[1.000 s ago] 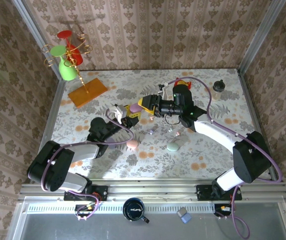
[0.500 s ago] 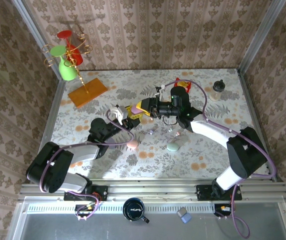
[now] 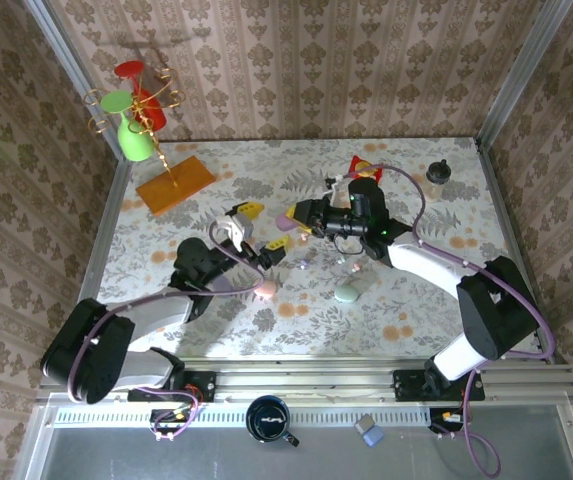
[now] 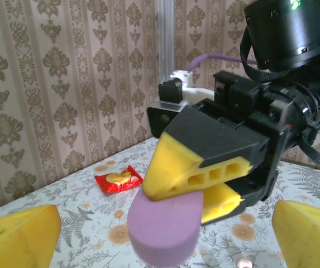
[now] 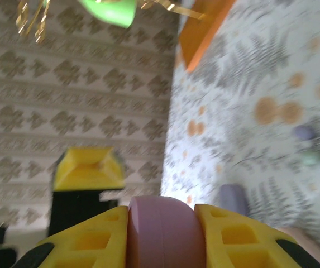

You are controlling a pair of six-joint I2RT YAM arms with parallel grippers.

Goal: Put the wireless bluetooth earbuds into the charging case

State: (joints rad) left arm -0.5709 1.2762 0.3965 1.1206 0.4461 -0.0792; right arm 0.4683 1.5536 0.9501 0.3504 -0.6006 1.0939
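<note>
The right claw [image 3: 294, 215] pinches the lilac charging case [image 4: 162, 229] by its sides. The case's long axis points out toward the left claw [image 3: 264, 227], whose fingers are spread wide on either side of it without touching. The wireless bluetooth earbuds [image 3: 304, 266] lie loose on the worktop [image 3: 416, 330], below the raised case and on its near side. The closest bud is just right of the left claw, which is the free one and looks better placed to fetch it.

The purple case [image 4: 162, 226] is smooth matt plastic, the red wrapper [image 4: 118, 180] glossy, the yellow jaws perhaps foam.
</note>
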